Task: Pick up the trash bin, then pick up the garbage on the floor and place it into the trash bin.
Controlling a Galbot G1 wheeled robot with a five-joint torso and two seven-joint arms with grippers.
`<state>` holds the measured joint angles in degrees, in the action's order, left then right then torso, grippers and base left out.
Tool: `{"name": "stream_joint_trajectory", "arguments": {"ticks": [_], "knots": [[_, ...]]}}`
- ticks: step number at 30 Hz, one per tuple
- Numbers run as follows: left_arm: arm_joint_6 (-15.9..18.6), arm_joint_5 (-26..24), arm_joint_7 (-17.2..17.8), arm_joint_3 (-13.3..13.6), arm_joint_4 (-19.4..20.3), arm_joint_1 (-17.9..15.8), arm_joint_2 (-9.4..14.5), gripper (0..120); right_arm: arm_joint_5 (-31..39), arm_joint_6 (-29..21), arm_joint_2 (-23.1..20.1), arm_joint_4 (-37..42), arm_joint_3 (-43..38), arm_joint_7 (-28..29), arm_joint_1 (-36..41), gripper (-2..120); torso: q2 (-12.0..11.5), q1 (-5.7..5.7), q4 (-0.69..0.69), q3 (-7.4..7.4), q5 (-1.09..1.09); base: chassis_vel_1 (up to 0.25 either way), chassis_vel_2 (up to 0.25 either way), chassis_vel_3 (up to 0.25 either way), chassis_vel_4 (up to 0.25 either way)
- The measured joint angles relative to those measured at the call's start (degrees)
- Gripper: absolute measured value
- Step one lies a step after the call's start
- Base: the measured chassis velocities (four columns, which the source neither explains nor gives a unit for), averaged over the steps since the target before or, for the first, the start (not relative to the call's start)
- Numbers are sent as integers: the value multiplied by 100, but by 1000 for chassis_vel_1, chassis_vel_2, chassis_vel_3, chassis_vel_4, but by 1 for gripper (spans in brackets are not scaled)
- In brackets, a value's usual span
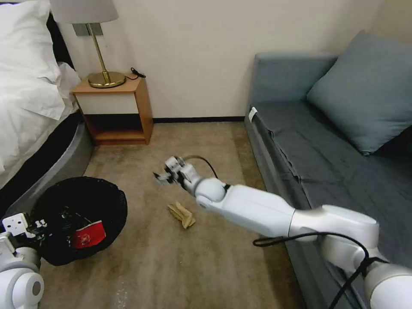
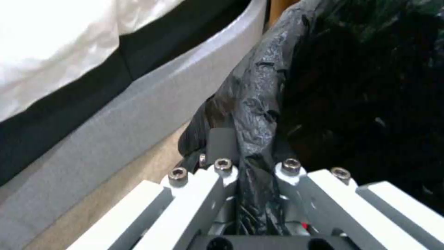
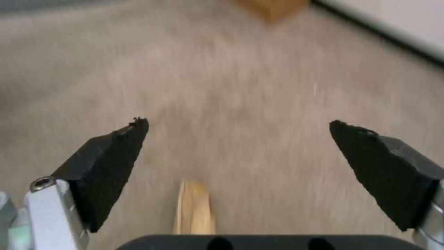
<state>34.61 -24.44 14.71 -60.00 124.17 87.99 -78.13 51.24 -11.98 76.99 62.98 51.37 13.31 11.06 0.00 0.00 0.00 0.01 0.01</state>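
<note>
Holding the trash bin by its rim, the left gripper has its fingers pinched together on a fold of the black bag and the edge beneath it, as the left wrist view shows. The bin hangs tilted, mouth turned toward the middle of the room, with a red-white packet already lying inside, close to that gripper.

Across from it, the right gripper hovers above the carpet with its black pads spread wide and nothing between them. One piece of garbage is in sight on the floor: the crumpled tan paper, which lies below the gripper and a little back toward the wrist, so that the right wrist view catches just one end of it near the palm, behind the fingertips.

The step in hand looks like the pick of that paper. To do it well, the gripper should draw back until the paper sits midway between the pads, then come straight down with the fingers kept wide and close across the narrow width of the wad. Pads should meet the carpet lightly, since the paper is low and soft. Meanwhile the left arm does best to hold the bin steady, mouth open toward the right arm.
</note>
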Motion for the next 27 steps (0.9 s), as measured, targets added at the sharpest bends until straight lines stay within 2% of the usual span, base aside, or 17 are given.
{"name": "stream_joint_trajectory", "arguments": {"ticks": [4,11,19,22,27], "knots": [[-1,82,21,36,160,83,-47,4,130,-547,95,-294,-219,23,267,100,0,0,0,-1,0,0,0,0,0],[6,121,34,20,251,130,-81,4,-46,-711,113,-504,-82,-88,548,100,0,0,0,-1,0,0,0,0,0],[7,123,38,-30,265,153,-89,4,-266,-529,216,-806,292,-268,769,100,0,0,0,-1,0,0,0,0,0],[7,121,38,-35,293,154,-103,4,-324,-317,358,-1097,500,-367,786,100,0,0,0,-1,-1,0,0,0,0],[6,102,37,-57,395,190,-125,4,-438,-70,568,-1553,614,-528,768,94,0,0,0,-1,-1,0,0,0,0]]}}
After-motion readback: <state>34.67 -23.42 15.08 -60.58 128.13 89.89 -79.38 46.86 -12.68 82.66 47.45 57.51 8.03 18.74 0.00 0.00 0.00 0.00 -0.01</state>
